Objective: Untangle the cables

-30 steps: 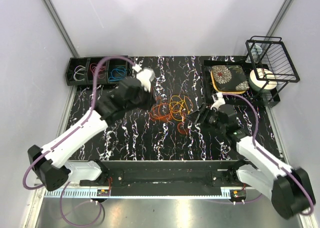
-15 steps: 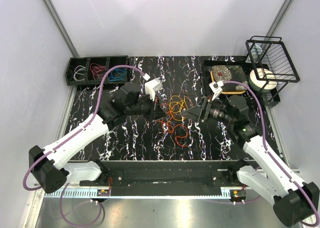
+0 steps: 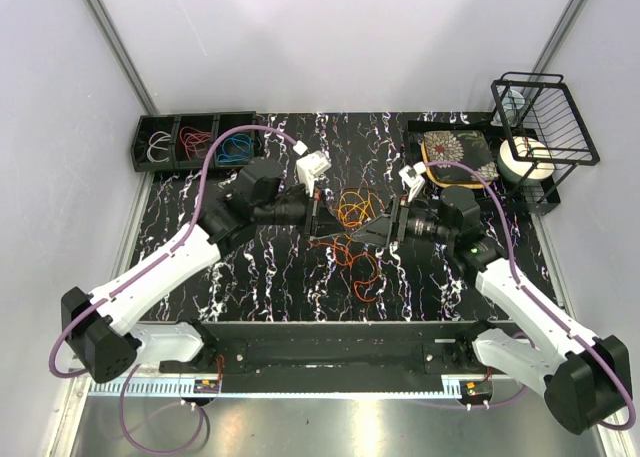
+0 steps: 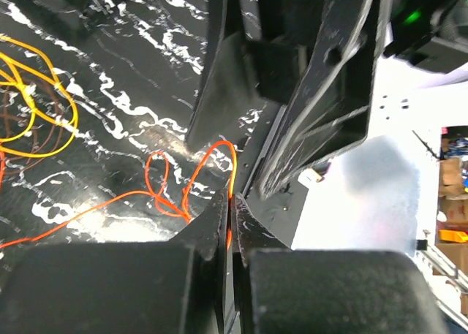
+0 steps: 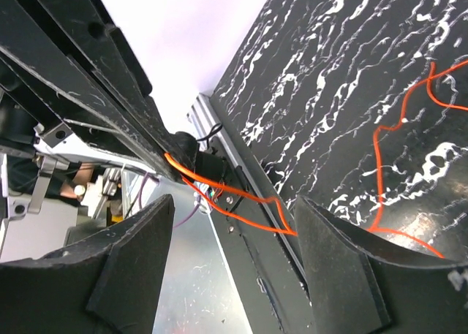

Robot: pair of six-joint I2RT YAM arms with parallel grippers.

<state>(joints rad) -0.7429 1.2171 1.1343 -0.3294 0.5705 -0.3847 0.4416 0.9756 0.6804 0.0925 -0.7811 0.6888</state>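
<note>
A tangle of thin cables lies mid-table: a yellow-orange loop bundle (image 3: 352, 209) and a red-orange cable (image 3: 352, 262) trailing toward the near edge. My left gripper (image 3: 322, 227) is shut on a strand of the red-orange cable (image 4: 219, 155), which runs up between its closed tips (image 4: 231, 199). My right gripper (image 3: 355, 234) faces it tip to tip. Its fingers (image 5: 333, 253) are wide open, and the red-orange strand (image 5: 241, 202) spans the gap between them (image 5: 232, 202), touching the right finger's inner edge. The yellow-orange loops (image 4: 36, 107) lie left in the left wrist view.
Three black bins (image 3: 195, 127) at the back left hold whitish, red and blue cable loops. A black tray with a floral plate (image 3: 458, 157), a wire rack (image 3: 545, 117) and a white roll (image 3: 525, 159) stand at the back right.
Both grippers have come together at the table's middle. The left gripper swung right and now holds the red-orange strand. The right gripper turned left, open, around that strand.
</note>
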